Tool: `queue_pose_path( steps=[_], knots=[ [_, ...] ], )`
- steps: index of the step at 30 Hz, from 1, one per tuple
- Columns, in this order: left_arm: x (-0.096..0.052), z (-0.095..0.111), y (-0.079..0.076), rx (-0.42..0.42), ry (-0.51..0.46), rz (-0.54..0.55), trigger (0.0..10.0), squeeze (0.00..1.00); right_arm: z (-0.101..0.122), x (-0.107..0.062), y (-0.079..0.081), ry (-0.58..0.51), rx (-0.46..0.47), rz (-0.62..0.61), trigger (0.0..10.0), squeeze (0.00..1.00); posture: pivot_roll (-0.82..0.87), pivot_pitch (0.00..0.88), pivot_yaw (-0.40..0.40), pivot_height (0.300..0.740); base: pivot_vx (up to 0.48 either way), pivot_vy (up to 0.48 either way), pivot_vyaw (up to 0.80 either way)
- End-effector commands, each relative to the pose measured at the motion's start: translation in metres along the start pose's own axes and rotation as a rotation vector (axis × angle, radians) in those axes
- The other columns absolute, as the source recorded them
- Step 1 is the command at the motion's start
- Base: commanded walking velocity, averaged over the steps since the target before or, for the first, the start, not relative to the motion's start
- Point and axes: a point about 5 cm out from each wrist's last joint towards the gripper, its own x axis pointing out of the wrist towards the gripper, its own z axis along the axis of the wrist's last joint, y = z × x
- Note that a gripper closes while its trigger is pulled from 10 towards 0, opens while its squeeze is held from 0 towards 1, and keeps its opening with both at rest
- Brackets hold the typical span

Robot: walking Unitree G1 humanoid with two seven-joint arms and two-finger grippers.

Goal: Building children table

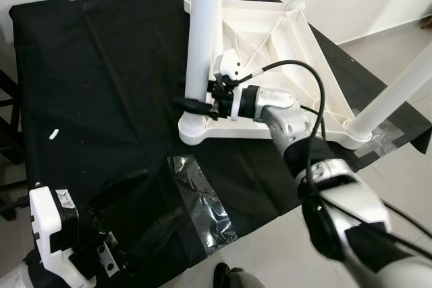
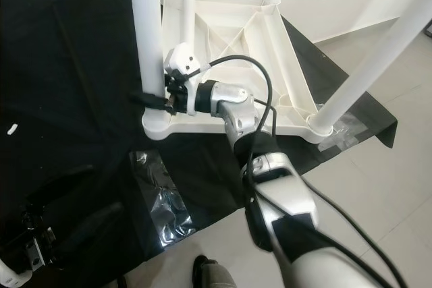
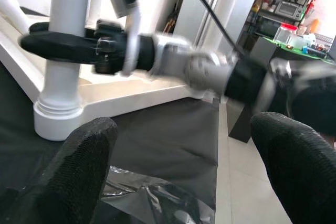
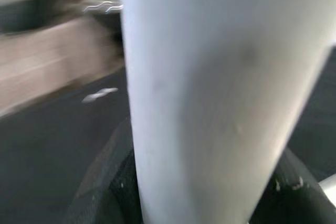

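Three legs already stand upright in the corner sockets of the upturned tabletop [image 1: 270, 25] on the black cloth [image 1: 101, 79], so most of the build looks done. Your right gripper [image 1: 196, 102] has its fingers clamped around the near-left leg [image 1: 202, 38], low down, just above its socket, a finger on each side. Judging by that hold, what is left is seating or twisting this leg home, then fitting the fourth. Your left gripper [image 3: 184, 166] hangs near the cloth's front edge, fingers [image 3: 84, 156] wide apart and empty, the clamped leg beyond them.
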Motion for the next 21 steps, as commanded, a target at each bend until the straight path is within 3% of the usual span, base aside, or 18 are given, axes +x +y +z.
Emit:
queue_pose_path(
  steps=[1, 2, 3, 4, 6, 9, 11, 14, 15, 16, 17, 18, 21],
  knots=[
    [0.0, 0.0, -0.003, -0.001, 0.016, -0.012, 10.0, 0.0, -0.035, -0.018, 0.013, 0.128, 0.078, -0.307, 0.0, 0.0, 0.18, 0.27, -0.137, 0.74, 0.0, 0.0, 0.0],
    [0.0, 0.0, -0.003, -0.001, 0.016, -0.012, 10.0, 0.0, -0.035, -0.018, 0.013, 0.128, 0.078, -0.307, 0.0, 0.0, 0.18, 0.27, -0.137, 0.74, 0.0, 0.0, 0.0],
    [0.0, 0.0, -0.002, 0.0, 0.015, -0.013, 10.0, 0.0, -0.042, -0.023, 0.043, 0.142, 0.115, -0.353, 0.0, 0.0, 0.17, 0.267, -0.128, 0.74, 0.0, 0.0, 0.0],
    [0.0, 0.0, -0.002, 0.0, 0.015, -0.013, 10.0, 0.0, -0.042, -0.023, 0.043, 0.142, 0.115, -0.353, 0.0, 0.0, 0.17, 0.267, -0.128, 0.74, 0.0, 0.0, 0.0],
    [0.002, -0.001, 0.0, -0.002, 0.009, -0.022, 10.0, 0.0, -0.038, -0.02, 0.076, 0.125, 0.164, -0.353, 0.0, 0.0, 0.16, 0.254, -0.118, 0.74, 0.0, 0.0, 0.0],
    [0.005, -0.002, 0.001, -0.001, 0.003, -0.037, 10.0, 0.0, -0.03, -0.007, 0.079, 0.089, 0.172, -0.319, 0.0, 0.0, 0.16, 0.237, -0.118, 0.74, 0.0, 0.0, 0.0],
    [0.005, -0.002, 0.001, -0.001, 0.003, -0.037, 10.0, 0.0, -0.03, -0.007, 0.079, 0.089, 0.172, -0.319, 0.0, 0.0, 0.16, 0.237, -0.118, 0.74, 0.0, 0.0, 0.0],
    [0.007, -0.001, 0.004, 0.013, -0.005, -0.041, 10.0, 0.0, -0.014, 0.009, 0.076, 0.039, 0.164, -0.273, 0.0, 0.0, 0.17, 0.226, -0.123, 0.74, 0.0, 0.0, 0.0],
    [0.007, -0.001, 0.004, 0.016, -0.006, -0.04, 10.0, 0.0, -0.012, 0.011, 0.076, 0.035, 0.162, -0.259, 2.2, 0.0, 0.17, 0.224, -0.123, 0.74, 0.0, 0.0, 0.0],
    [0.007, -0.001, 0.004, 0.016, -0.006, -0.04, 10.0, 0.0, -0.012, 0.011, 0.076, 0.035, 0.162, -0.259, 2.2, 0.0, 0.17, 0.224, -0.123, 0.74, 0.0, 0.0, 0.0],
    [0.007, 0.0, 0.005, 0.018, -0.006, -0.039, 10.0, 0.0, -0.009, 0.011, 0.076, 0.04, 0.163, -0.267, 9.2, 0.0, 0.17, 0.223, -0.123, 0.74, 0.0, 0.0, 0.0],
    [0.007, 0.0, 0.005, 0.019, -0.007, -0.038, 10.0, 0.0, -0.007, 0.011, 0.077, 0.044, 0.161, -0.26, 10.0, 0.0, 0.17, 0.223, -0.123, 0.74, 0.0, 0.0, 0.0],
    [0.008, -0.001, 0.004, 0.017, -0.008, -0.04, 10.0, 0.0, -0.001, 0.006, 0.077, 0.073, 0.161, -0.238, 10.0, 0.0, 0.16, 0.225, -0.125, 0.74, 0.0, 0.0, 0.0]
  ],
)
